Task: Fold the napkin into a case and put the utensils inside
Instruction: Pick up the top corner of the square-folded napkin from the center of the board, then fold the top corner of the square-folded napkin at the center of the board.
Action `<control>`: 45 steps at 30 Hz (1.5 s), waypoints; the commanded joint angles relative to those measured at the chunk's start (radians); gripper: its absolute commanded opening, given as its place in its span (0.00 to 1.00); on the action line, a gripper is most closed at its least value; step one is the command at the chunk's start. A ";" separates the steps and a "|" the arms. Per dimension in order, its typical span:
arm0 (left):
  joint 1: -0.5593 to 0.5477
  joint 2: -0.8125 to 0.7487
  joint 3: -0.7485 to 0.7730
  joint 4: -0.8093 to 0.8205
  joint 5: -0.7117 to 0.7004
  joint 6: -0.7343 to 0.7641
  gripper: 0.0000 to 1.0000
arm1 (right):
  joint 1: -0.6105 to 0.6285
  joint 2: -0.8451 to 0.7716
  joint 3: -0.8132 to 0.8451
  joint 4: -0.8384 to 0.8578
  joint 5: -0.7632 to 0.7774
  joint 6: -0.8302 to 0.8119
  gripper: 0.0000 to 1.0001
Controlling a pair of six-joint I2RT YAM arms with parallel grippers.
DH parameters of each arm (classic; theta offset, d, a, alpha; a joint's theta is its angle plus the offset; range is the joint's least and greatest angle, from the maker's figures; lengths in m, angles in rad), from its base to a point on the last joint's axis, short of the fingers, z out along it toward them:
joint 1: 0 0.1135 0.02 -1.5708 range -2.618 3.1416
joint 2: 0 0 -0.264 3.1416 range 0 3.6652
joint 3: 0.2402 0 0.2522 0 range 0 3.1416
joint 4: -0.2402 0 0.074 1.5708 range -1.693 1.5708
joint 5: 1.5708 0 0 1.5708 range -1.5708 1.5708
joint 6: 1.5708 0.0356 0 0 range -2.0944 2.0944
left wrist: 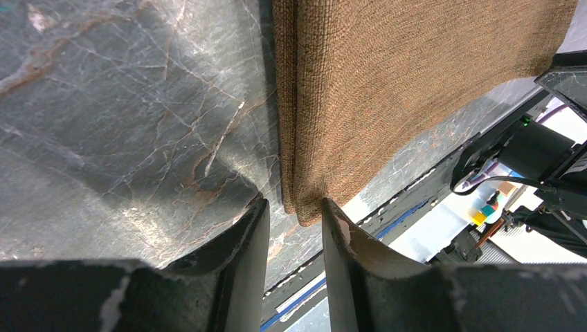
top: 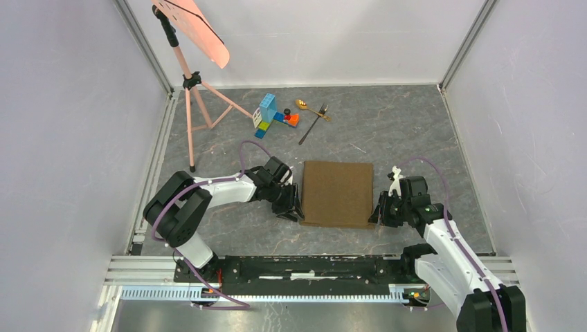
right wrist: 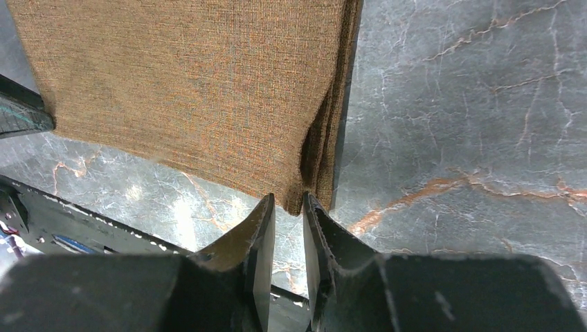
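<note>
Left gripper straddles a corner of the napkin (folded).

Folded brown napkin lies flat; gold spoon, dark fork well beyond.

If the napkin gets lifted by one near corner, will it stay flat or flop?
Probably flops: the napkin is woven cloth, and its folded layers gape at one corner. Likely light, so a push may bunch it on the smooth table.
</note>
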 commanded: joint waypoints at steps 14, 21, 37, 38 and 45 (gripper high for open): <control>-0.005 -0.012 -0.016 0.030 0.002 -0.008 0.43 | 0.003 0.015 -0.023 0.071 -0.027 0.004 0.21; -0.005 -0.013 -0.002 0.001 -0.039 -0.004 0.42 | 0.002 0.017 -0.023 0.089 -0.046 0.000 0.06; -0.033 0.040 -0.003 -0.004 -0.065 -0.003 0.25 | 0.210 0.520 0.186 0.732 -0.137 0.210 0.00; -0.033 0.043 -0.005 -0.004 -0.072 -0.003 0.25 | 0.215 0.577 0.210 0.802 -0.135 0.236 0.00; -0.037 0.075 -0.020 0.001 -0.106 0.001 0.19 | 0.236 0.901 0.396 1.009 -0.154 0.360 0.00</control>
